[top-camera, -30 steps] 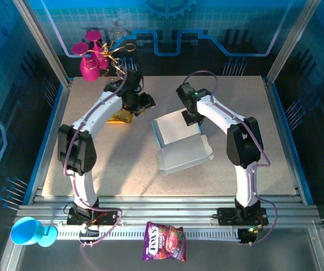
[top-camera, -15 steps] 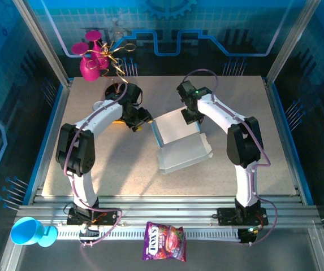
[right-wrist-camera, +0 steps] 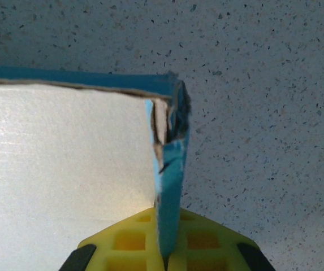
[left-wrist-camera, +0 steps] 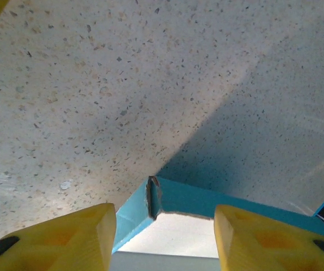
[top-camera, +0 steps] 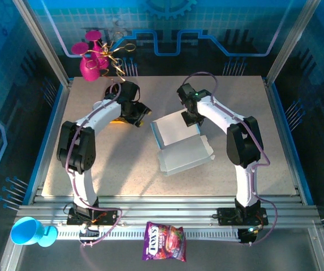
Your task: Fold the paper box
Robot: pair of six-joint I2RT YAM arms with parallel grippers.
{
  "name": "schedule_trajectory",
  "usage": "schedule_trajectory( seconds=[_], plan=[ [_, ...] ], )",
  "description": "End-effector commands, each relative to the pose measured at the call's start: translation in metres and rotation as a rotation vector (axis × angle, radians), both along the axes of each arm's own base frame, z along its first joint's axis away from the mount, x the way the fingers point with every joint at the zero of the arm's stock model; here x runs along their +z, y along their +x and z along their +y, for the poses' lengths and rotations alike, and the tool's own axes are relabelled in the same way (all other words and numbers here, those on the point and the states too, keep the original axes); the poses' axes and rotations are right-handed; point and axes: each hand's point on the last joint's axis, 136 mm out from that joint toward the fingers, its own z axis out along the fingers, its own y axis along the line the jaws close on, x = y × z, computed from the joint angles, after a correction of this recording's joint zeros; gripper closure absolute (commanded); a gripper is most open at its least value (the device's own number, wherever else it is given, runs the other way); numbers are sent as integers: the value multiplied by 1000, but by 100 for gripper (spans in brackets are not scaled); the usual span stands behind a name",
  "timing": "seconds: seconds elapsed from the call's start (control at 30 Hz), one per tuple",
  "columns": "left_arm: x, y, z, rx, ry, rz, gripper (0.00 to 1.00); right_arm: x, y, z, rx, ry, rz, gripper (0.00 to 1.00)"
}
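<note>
The right pincer point(right-wrist-camera: 164, 251) is clamping shut on an upright blue side wall of the paper box point(top-camera: 181, 144), its yellow fingers point(right-wrist-camera: 125, 240) squeezing the thin card just below a ragged corner where two walls meet. The box is sitting open near the middle of the speckled bench point(top-camera: 122, 164), a little to the right, its pale inside facing up and a flat panel spreading toward the near edge. The left pincer point(left-wrist-camera: 164, 226) is hovering just beside the box's left corner with its fingers apart and nothing between them. A small yellow object point(top-camera: 116, 119) is lying on the bench under the left arm, and a purple snack bag point(top-camera: 164, 241) is resting by the front rail.
</note>
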Motion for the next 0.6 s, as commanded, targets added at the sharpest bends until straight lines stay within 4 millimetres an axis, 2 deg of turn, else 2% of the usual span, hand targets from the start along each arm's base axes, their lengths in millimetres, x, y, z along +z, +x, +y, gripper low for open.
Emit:
schedule_trajectory(
  seconds=[0.0,0.2,0.4,0.57],
  plan=[
    [-16,6,-6,46,-62,48,50,9,0,3,16,14,-25,100],
    [-26,11,-16,60,-106,74,53,6,-1,6,16,16,-21,100],
    [-38,-2,-20,55,-131,111,65,8,-1,6,12,18,-26,100],
    [-39,-9,-24,50,-143,117,67,7,-2,6,6,18,-25,100]
  ],
)
